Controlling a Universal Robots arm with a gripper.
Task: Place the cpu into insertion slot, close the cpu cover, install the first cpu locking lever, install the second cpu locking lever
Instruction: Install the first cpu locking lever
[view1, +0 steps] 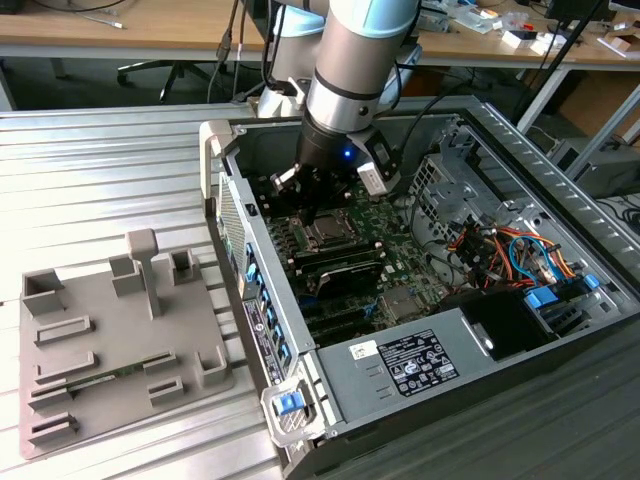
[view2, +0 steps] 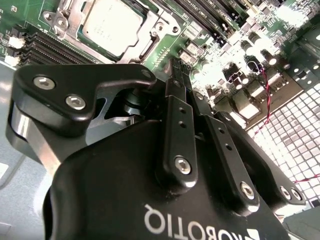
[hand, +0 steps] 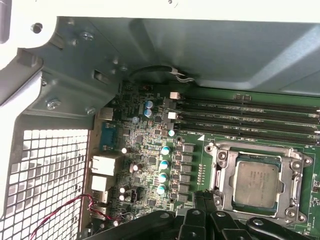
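Cpu lies flat in the slot, just below and beside the hand's fingertips, and the cover is folded down around it, so its silver frame rings the chip on every side. In the second wrist view the cpu sits close past the tips, with the cover flat on the slot.

Hand hangs low over the motherboard, its fingers pressed together with no gap between the tips and nothing pinched. In the exterior view the hand points straight down, nearly touching the cover.

Beyond the slot, on the side away from the hand, long black memory slots run side by side. Farther out stands the grey wall of the computer case. The case lies open on a metal table, and beside it, well apart from the hand, rests a grey fixture plate.
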